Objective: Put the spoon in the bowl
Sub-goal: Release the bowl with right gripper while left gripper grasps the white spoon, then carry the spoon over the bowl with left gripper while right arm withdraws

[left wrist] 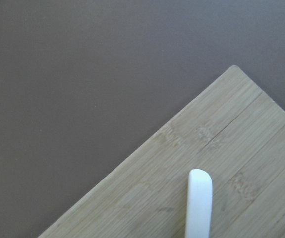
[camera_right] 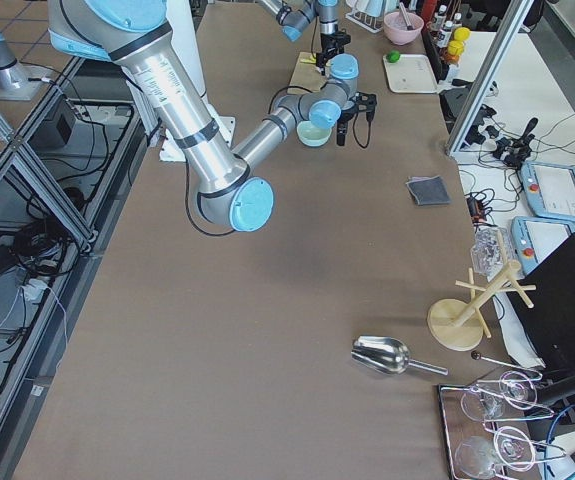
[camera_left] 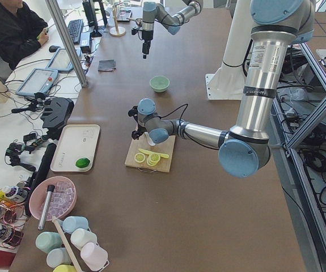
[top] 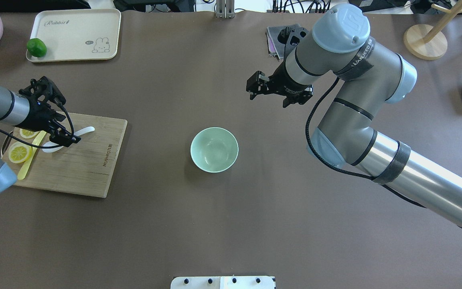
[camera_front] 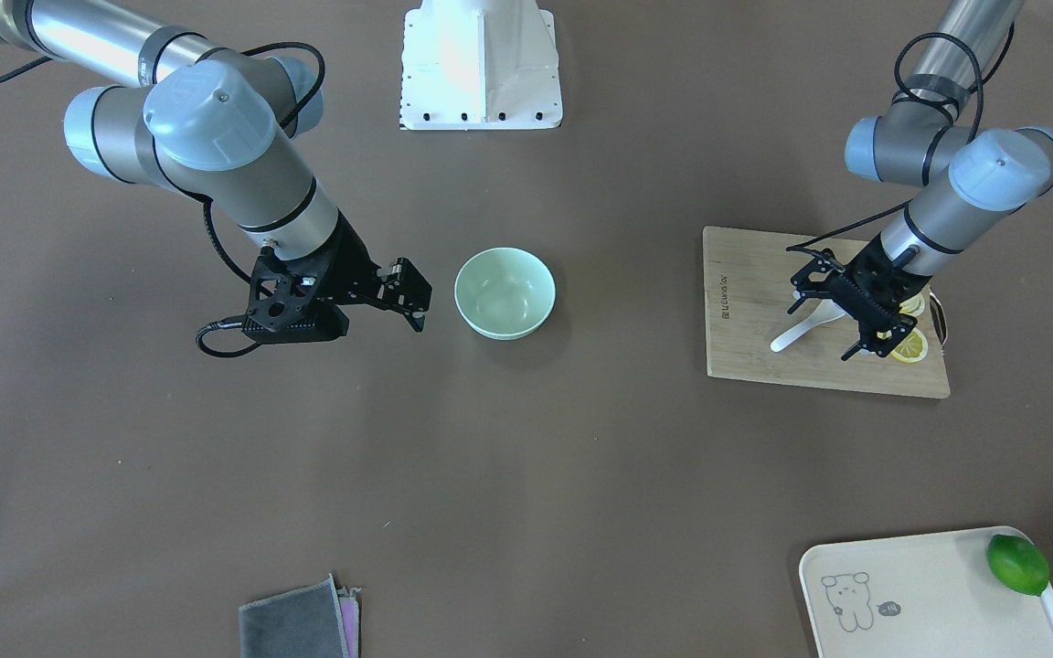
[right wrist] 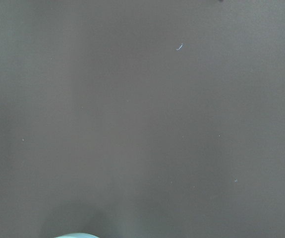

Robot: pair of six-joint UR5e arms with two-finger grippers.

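Observation:
The white spoon (camera_front: 787, 340) lies on a wooden cutting board (camera_front: 755, 311), its handle pointing toward the table's middle. It also shows in the overhead view (top: 84, 130), and its handle tip shows in the left wrist view (left wrist: 200, 203). My left gripper (camera_front: 824, 320) is open and hangs low over the spoon, one finger on each side near the scoop. The mint-green bowl (camera_front: 505, 297) stands empty and upright at the table's middle (top: 214, 149). My right gripper (camera_front: 412, 297) is open and empty, hovering beside the bowl.
Lemon slices (camera_front: 910, 345) and a thin yellow knife (top: 30, 158) lie on the board next to the spoon. A cream tray (camera_front: 929, 594) holds a lime (camera_front: 1017, 564). A folded grey cloth (camera_front: 298, 621) lies at the table's edge. The robot base (camera_front: 481, 64) stands behind the bowl.

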